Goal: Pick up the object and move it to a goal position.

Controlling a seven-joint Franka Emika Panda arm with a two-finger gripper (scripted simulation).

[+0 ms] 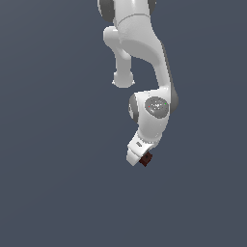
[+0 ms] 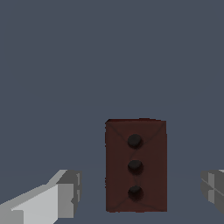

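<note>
reddish-brown block [image 2: 136,165], three dark holes, lying flat

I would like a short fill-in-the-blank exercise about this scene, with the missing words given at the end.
1. The brick-like block has ___ round holes in its top.
2. In the wrist view the block lies ___ the two fingers, touching neither.
3. The gripper is ___.
4. The arm is ___ in colour.

Missing words: three; between; open; white

bare grey floor [image 2: 109,52] on every side of the brick [image 2: 135,165]. gripper [image 2: 140,192] fingers stand apart from its long sides, gaps both sides.
</note>
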